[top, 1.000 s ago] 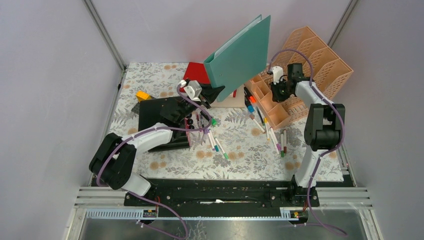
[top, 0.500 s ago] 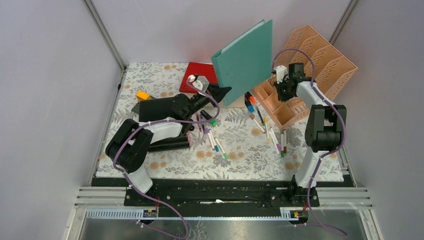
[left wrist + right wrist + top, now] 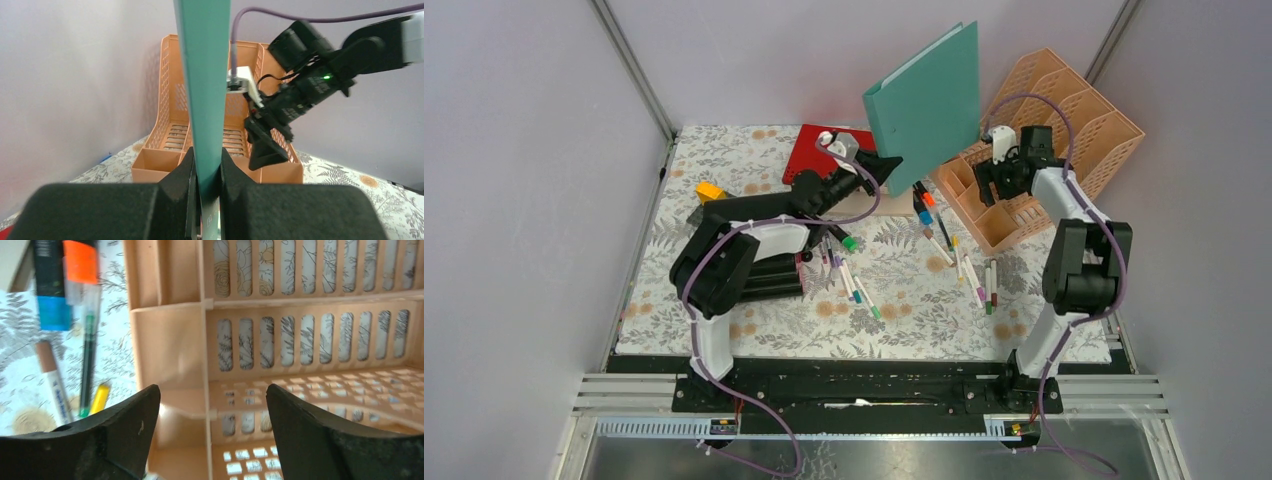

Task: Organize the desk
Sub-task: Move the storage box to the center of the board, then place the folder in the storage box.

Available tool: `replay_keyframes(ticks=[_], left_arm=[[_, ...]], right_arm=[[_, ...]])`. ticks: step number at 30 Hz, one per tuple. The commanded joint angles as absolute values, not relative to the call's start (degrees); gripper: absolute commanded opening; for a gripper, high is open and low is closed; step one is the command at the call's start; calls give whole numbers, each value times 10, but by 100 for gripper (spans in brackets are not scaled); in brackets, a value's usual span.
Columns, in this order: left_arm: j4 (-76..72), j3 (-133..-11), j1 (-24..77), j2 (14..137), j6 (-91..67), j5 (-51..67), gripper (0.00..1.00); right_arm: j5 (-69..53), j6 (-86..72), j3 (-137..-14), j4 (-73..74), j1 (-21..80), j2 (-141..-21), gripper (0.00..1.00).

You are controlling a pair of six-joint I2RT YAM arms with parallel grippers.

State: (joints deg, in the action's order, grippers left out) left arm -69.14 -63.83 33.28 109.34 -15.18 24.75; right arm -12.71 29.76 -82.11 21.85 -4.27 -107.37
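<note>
My left fingers [image 3: 187,172] stay pressed tight on the lower edge of the flat teal plastic folder [image 3: 924,105]. Compared with a moment ago I have carried it lower and further to the right, so it now stands upright just in front of the orange slotted plastic file rack [image 3: 1074,125]. My right fingers [image 3: 982,183], which were nearly closed, now stand wide apart and hold nothing, above the small front compartments of the rack. The counter [image 3: 914,320], a flat top under pale cloth with grey ferns, lies below both arms, with coloured marker pens [image 3: 856,285] scattered on it. I judge the folder is close to entering a slot, while the pens are not yet sorted.
</note>
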Motion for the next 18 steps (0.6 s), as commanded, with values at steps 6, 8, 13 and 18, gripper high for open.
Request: replay_keyframes(ticks=[6, 8, 13, 18], left_arm=[[-746, -788, 336, 1179, -180, 250, 0], [-740, -817, 339, 1203, -182, 256, 0], [-713, -910, 357, 1270, -186, 275, 0], [-654, -1020, 382, 1343, -158, 280, 0]], right_arm=[[-180, 282, -772, 302, -61, -866, 90], [-211, 270, -771, 329, -79, -832, 91], [-311, 197, -763, 347, -111, -739, 91], [-378, 155, -731, 306, -153, -672, 95]])
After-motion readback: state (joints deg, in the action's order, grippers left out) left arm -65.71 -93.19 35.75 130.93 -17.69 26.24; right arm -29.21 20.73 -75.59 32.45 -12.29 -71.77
